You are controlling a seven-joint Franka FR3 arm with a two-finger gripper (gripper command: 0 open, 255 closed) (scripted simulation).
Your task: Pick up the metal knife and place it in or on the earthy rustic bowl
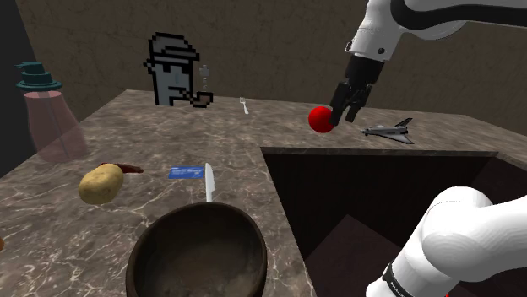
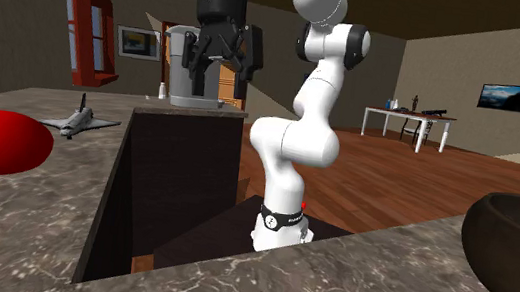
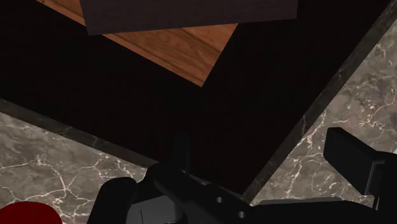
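Claw (image 1: 344,114): black, two fingers standing apart with nothing between them. It hangs above the far edge of the sunken recess, with bare marbled stone and the recess rim beneath it in the wrist view.

Desk (image 1: 143,135): brown marbled stone, wrapping two sides of the recess.

Recess (image 1: 363,186): dark and deep, with a wood floor showing at its bottom.

Bowl (image 1: 245,228): dark brown and rough, at the shoulder view's lower edge, its near side cut off.

Knife (image 1: 209,181): pale grey, flat on the desk just beyond the bowl's far rim.
- Direction: it lies toward the shoulder view's lower left of the claw, well apart, across the recess corner.
- Long axis: runs toward and away from the bowl, so the fingers would likely need to close across it.
- Near end: meets the bowl's rim line; whether they touch cannot be told, and handle and blade are hard to tell apart.

Red ball (image 1: 320,119): on the desk near the claw.

Blue card (image 1: 186,172): just beside the knife.
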